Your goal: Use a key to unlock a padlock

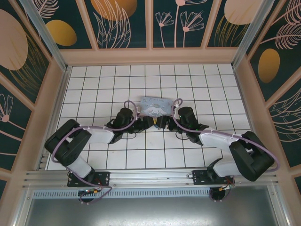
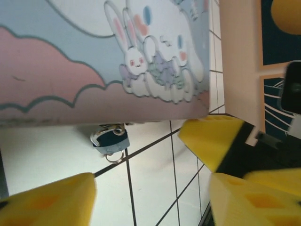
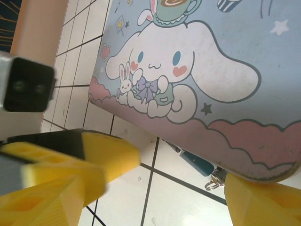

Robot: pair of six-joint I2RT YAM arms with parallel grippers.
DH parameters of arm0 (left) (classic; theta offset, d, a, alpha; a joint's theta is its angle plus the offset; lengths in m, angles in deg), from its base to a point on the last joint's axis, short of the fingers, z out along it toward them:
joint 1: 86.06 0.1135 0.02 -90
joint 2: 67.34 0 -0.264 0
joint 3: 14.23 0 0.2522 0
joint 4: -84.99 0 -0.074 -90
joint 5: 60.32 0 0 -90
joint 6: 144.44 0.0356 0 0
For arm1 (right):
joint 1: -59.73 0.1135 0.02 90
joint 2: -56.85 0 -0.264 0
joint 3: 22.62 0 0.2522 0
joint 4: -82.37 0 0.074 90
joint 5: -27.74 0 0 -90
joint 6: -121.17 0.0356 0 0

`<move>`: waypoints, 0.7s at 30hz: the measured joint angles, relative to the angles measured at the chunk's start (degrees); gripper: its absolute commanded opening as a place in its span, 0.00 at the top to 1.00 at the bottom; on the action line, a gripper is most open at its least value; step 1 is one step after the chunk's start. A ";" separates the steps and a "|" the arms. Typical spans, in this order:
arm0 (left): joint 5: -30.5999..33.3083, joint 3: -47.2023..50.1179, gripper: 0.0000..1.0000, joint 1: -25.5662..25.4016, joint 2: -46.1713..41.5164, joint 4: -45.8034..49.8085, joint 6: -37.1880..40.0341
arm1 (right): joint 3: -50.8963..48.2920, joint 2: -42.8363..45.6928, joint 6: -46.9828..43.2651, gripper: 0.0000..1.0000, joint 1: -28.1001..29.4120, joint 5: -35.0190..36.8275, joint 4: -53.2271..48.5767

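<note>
Padlock (image 2: 110, 138) lay on the white tiles (image 2: 150, 179), tucked against the near edge of the tin (image 2: 94, 56) and partly hidden by it, a small ring (image 2: 114, 157) beside it; the key was too small to pick out for certain; the left gripper (image 2: 150, 188) hovered just short of the lock with jaws spread and nothing between them; the right gripper (image 3: 164, 193) faced the same spot from the right, likewise spread and empty. The step looked like a release, both grippers opening; grabbing the lock well probably meant letting one arm go first, since both crowded the same tile; the fingers should come in low and straddle the blue body from its sides, not push from the near side, which would likely drive it further under the tin; once pinched, it should be drawn nearward, clear of the tin, before the other arm sought the key; a slip off so small a body seemed the main risk.
</note>
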 measured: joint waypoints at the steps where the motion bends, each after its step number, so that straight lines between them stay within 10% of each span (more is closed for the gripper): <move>1: 0.37 0.33 0.24 0.00 -1.40 0.72 0.33 | 0.00 -0.22 0.07 0.22 -0.11 0.00 0.09; 7: 4.57 0.59 0.02 -0.11 -11.47 7.80 3.85 | 0.00 -1.49 0.24 0.22 -0.59 -0.13 0.57; 21: 29.90 -3.54 0.01 -0.11 -22.77 23.02 12.04 | -0.11 -2.99 0.20 0.22 -0.90 0.04 1.70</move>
